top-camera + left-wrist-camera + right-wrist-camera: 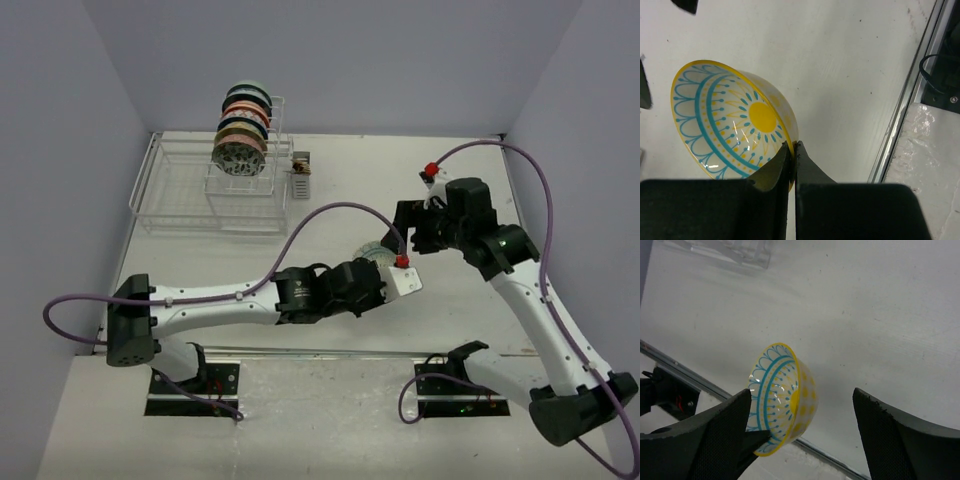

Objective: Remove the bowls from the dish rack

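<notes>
My left gripper (pixel 792 146) is shut on the rim of a yellow-rimmed teal-patterned bowl (pixel 735 120) and holds it tilted on its side above the table. In the top view this bowl (pixel 372 252) is at the table's middle, at the tip of the left gripper (pixel 386 260). My right gripper (pixel 412 226) is open just right of it. In the right wrist view the bowl (pixel 782 397) hangs between the spread fingers of the right gripper (pixel 802 392), which do not touch it. Several more bowls (pixel 242 125) stand on edge in the white wire dish rack (pixel 210 195) at the back left.
A small grey cutlery cup (pixel 300 170) hangs on the rack's right side. A metal rail (pixel 900 115) runs along the table's near edge. A corner of the rack (pixel 735 250) shows at the top of the right wrist view.
</notes>
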